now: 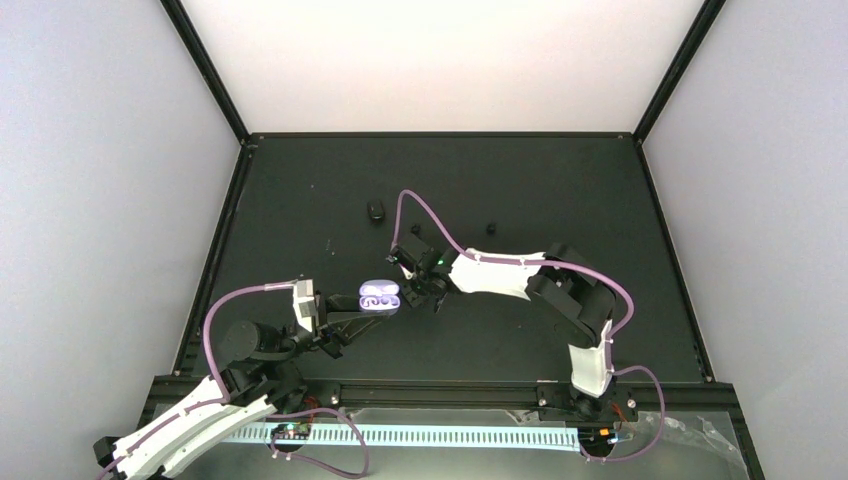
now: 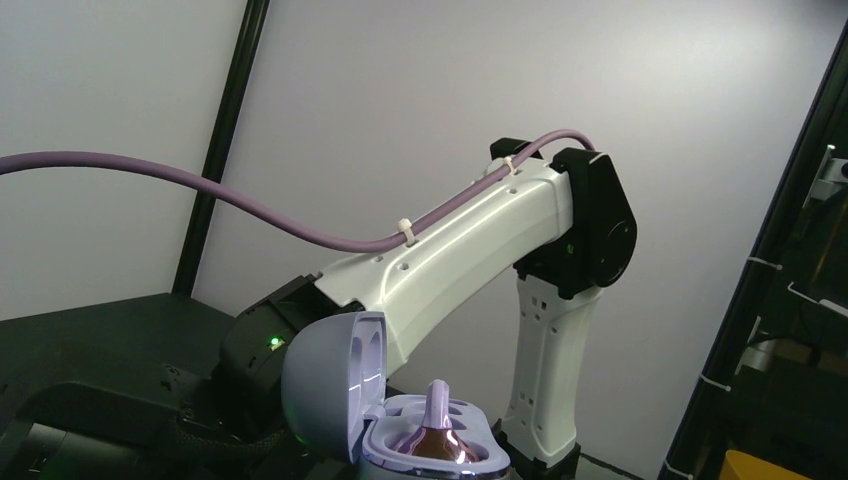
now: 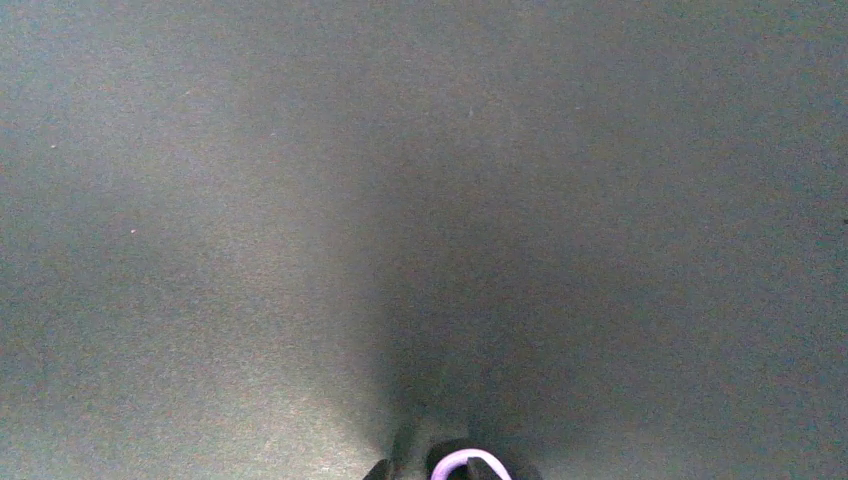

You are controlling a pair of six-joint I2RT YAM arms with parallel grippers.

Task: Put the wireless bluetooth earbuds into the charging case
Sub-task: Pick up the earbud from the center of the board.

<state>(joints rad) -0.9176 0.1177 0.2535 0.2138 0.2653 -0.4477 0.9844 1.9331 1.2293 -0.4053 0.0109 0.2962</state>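
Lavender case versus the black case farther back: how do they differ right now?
The lavender case is open, lid up; the black case looks shut. The lavender case sits in the left tool; the black case lies free on the mat. Both are small rounded pebbles.

— What do we have around the right gripper [image 1: 432, 295]?
— Under it, a dark matte table [image 1: 560, 190] with a soft shadow [image 3: 430, 330].
— And beyond it?
— We see a bright white wall [image 1: 440, 60], grey walls [image 1: 90, 200] to either side and black posts [image 1: 203, 65] at the corners. Behind it, a lit strip [image 1: 450, 436] runs along the near edge.
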